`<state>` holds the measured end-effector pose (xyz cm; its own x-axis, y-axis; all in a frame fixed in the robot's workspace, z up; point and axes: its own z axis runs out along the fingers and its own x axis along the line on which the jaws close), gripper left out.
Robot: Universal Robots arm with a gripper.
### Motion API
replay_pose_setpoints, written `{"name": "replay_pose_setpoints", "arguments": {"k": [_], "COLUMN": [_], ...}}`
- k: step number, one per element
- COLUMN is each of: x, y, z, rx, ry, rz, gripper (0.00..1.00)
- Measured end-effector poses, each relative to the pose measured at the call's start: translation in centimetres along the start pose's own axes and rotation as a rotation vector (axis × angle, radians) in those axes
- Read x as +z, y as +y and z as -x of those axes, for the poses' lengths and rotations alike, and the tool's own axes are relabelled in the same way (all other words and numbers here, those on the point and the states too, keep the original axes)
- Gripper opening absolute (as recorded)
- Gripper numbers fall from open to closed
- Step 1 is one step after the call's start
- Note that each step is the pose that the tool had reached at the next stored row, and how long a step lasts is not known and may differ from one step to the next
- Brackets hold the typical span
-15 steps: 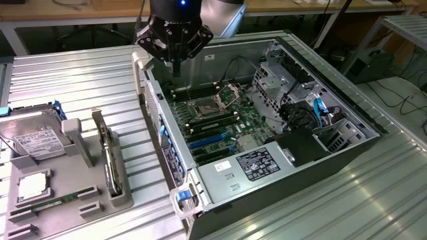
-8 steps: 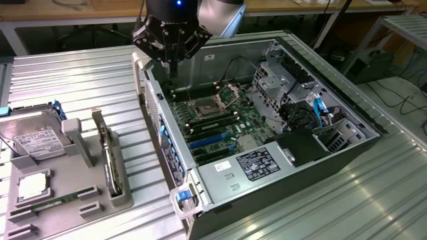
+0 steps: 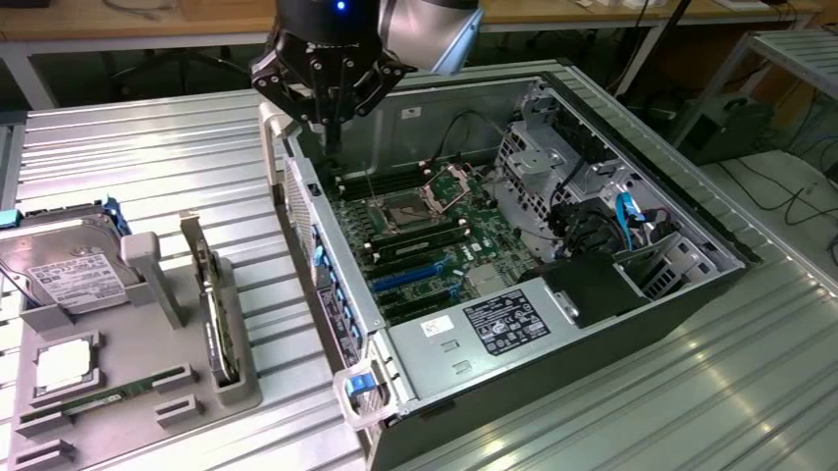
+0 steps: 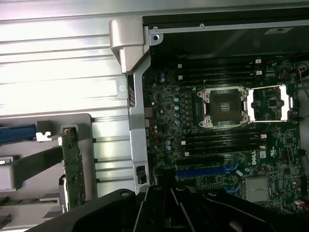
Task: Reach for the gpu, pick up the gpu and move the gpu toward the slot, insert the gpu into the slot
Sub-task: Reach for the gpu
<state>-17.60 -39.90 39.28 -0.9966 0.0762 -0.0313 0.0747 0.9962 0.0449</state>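
exterior view: gripper [image 3: 333, 145] seen closed, empty, over far end of case [image 3: 590, 358], well apart from gpu [image 3: 210, 304]. gpu stood on edge in grey holder [image 3: 242, 381] beside case. slot [image 3: 399, 282] unfilled. reach step judged in hand; fingers to be parted, aligned over card's top edge.

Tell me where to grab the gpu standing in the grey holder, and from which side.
Probably its upper long edge, pinched across its flat faces, coming straight down from above: the gpu stands on edge in the grey holder, which encloses its lower edge.
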Motion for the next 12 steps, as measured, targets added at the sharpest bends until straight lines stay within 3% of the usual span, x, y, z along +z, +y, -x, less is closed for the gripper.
{"name": "replay_pose_setpoints", "arguments": {"k": [12], "x": [-0.03], "y": [-0.09], "z": [-1.07], "rx": [0.000], "ry": [0.0007], "rz": [0.0000], "gripper": [0.11]}}
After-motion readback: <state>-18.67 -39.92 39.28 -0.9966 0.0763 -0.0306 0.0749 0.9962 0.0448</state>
